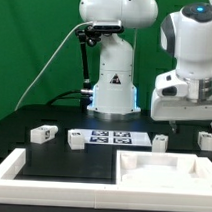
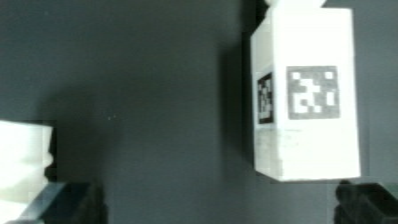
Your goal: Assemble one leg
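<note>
Four small white legs with square tags lie on the black table: two at the exterior view's left (image 1: 43, 134) (image 1: 75, 141) and two at its right (image 1: 160, 142) (image 1: 206, 139). My gripper (image 1: 179, 119) hangs above the table between the two right legs, a little above them. In the wrist view one leg (image 2: 302, 95) lies flat with its tag up, ahead of the open gripper (image 2: 217, 205) and nearer to one dark finger (image 2: 370, 200) than to the other (image 2: 63, 205). Nothing is between the jaws.
The marker board (image 1: 115, 136) lies mid-table in front of the robot base (image 1: 113, 89). A large white tray-like panel (image 1: 166, 175) sits at the front right, and a white frame edge (image 1: 11, 170) at the front left. A white piece's corner (image 2: 22, 160) shows beside one finger.
</note>
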Controlling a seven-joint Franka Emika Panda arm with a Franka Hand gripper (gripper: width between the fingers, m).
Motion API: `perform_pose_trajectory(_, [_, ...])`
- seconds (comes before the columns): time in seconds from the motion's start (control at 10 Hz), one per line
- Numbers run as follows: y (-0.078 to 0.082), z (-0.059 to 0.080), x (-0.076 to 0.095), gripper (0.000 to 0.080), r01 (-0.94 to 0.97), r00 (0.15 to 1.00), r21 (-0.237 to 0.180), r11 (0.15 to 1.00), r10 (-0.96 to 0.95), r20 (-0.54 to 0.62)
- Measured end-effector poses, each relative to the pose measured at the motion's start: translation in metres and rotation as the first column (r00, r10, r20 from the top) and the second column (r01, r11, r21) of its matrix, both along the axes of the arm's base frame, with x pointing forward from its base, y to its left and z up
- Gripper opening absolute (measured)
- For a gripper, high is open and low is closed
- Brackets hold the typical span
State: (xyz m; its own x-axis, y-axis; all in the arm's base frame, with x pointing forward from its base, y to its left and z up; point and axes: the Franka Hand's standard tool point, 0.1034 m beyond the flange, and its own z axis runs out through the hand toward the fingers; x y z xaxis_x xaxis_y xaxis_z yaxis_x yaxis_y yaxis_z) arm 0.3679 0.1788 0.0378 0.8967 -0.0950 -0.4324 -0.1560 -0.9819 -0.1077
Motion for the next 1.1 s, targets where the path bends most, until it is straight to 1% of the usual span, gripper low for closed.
perform_pose_trajectory(0.1, [-0.001, 0.001, -0.006, 0.0649, -0.006, 0.994, 0.013, 1.0, 0.008, -0.11])
perform_pose_trajectory(0.2, [-0.001, 0.0, -0.005, 0.0649, -0.002, 0.98, 0.025, 1.0, 0.007, -0.197])
perform_pose_trajectory(0.3, [0.006, -0.003, -0.001, 0.0649, 0.03, 0.966, 0.002, 1.0, -0.028, -0.255])
perform_pose_trajectory(0.5, [0.022, -0.006, -0.006, 0.0649, 0.069, 0.951, -0.056, 0.996, -0.082, -0.297])
perform_pose_trajectory(0.6, [0.028, -0.008, -0.008, 0.0649, 0.075, 0.947, -0.072, 0.995, -0.094, -0.307])
perform_pose_trajectory(0.7, [0.032, -0.011, -0.009, 0.0649, 0.07, 0.946, -0.074, 0.995, -0.09, -0.311])
perform_pose_trajectory(0.8, [0.034, -0.013, -0.01, 0.0649, 0.06, 0.952, -0.063, 0.996, -0.076, -0.297])
perform_pose_trajectory(1.1, [0.033, -0.013, -0.009, 0.0649, 0.062, 0.951, -0.064, 0.996, -0.079, -0.298])
